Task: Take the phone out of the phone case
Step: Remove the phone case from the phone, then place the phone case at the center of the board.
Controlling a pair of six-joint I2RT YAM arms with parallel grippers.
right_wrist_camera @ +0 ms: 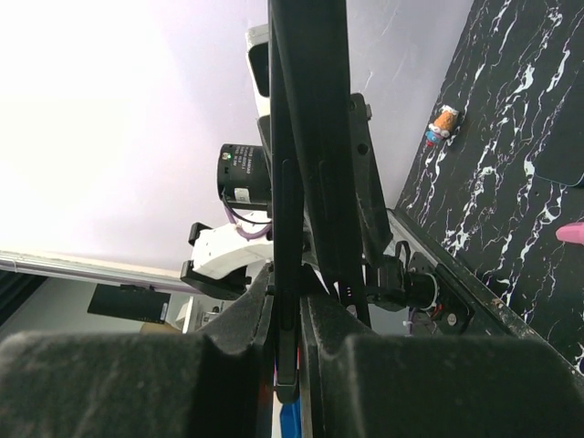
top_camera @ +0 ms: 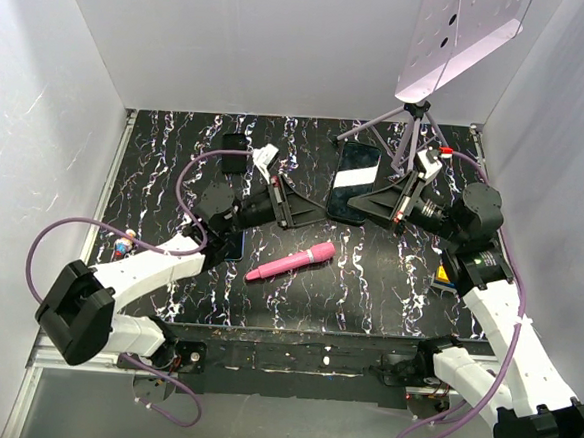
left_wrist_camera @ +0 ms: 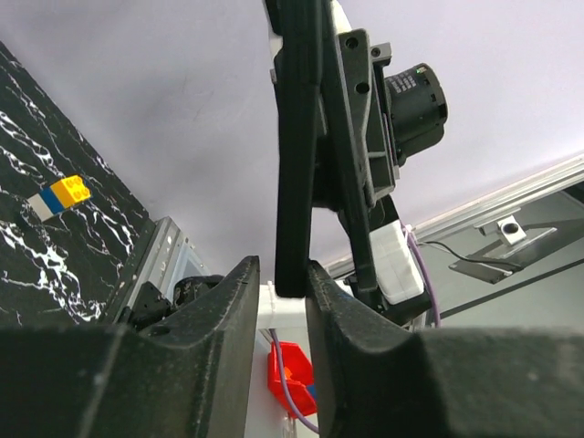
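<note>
Far left, close to the left edge of the black marbled table [top_camera: 368, 279]: a small figurine [top_camera: 125, 242], well apart from the rest. Further right, a small dark slab [top_camera: 235, 143] toward the far side. Nearer, another dark flat slab [top_camera: 232, 245], partly hidden under the left arm. Just right of that, lying flat near the middle, a pink pen-like stick [top_camera: 291, 262].

Then the left gripper [top_camera: 314, 213], reaching in from the left and closing on the left side of the phone [top_camera: 353, 178]. In the left wrist view, both fingers [left_wrist_camera: 224, 315] still slightly open around a thin dark slab seen edge-on.

The phone itself: dark with a pale band across it, right of centre toward the far side, pinched by the right gripper alone. No telling whether clear of the table or touching it. No telling phone from phone case [right_wrist_camera: 285, 210] edge-on either.

Right gripper [top_camera: 375, 203] closed on the right side, fingers [right_wrist_camera: 392, 383] nipping the slab's edge. Behind it, a tripod [top_camera: 415, 137]. Far right, a yellow-and-blue block [top_camera: 440, 280].
</note>
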